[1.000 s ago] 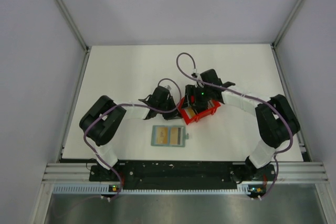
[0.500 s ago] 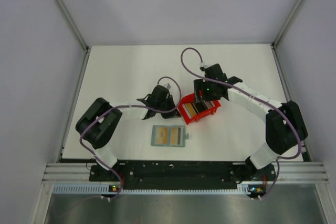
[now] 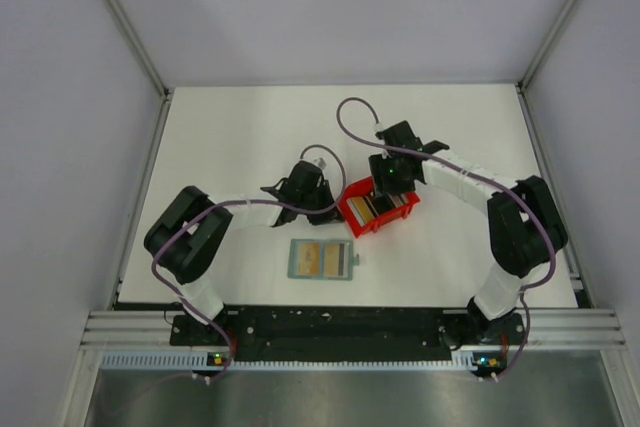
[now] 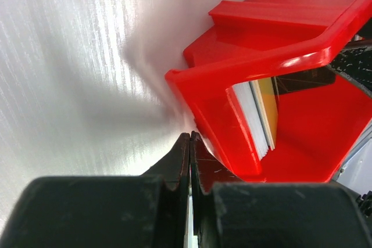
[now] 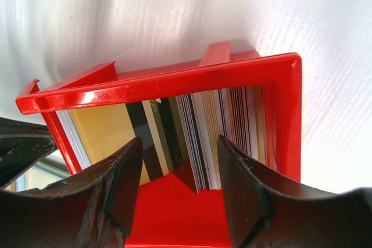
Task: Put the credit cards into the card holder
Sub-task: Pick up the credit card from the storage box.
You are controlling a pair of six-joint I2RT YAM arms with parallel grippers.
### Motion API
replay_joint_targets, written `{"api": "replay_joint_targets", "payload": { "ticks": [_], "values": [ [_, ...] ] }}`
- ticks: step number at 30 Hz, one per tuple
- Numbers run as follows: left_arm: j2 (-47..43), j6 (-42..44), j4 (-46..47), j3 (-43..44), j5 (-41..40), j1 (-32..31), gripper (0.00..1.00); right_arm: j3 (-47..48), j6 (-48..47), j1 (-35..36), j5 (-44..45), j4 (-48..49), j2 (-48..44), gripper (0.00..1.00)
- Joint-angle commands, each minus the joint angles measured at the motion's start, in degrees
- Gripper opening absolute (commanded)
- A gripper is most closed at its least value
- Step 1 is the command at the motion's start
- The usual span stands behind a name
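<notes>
Credit cards are packed tight in the red bin mid-frame, so the open right gripper could pinch 2 at once, and the left gripper is shut beside it.

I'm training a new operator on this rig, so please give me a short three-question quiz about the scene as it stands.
1. Fill in: the card holder lies ____ (open or folded).
2. The upright stack of credit cards stands: A) in the red bin; B) in a blue tray; C) on the card holder.
3. True or false: the left gripper is shut, outside the red bin.
Key: 1 open; 2 A; 3 true.
</notes>
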Motion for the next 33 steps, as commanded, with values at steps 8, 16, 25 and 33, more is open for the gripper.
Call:
{"api": "replay_joint_targets", "payload": {
  "ticks": [8,16,25,33],
  "values": [
    [0.21,0.33,2.27,3.65,2.17,-0.17,0.02,1.80,0.80,-0.16,-14.16,-0.37,-0.06,0.38],
    [0.12,-0.03,2.63,3.65,2.35,-0.25,0.02,0.66,2.38,0.01,-20.66,0.59,-0.15,0.36],
    [0.21,-0.20,2.71,3.66,2.35,-0.17,0.02,0.83,3.17,2.03,-25.42,1.03,0.90,0.38],
    [-0.32,-0.20,2.19,3.22,2.00,-0.17,0.01,1.89,2.21,2.03,-22.00,1.30,-2.25,0.41]
  ]
}}
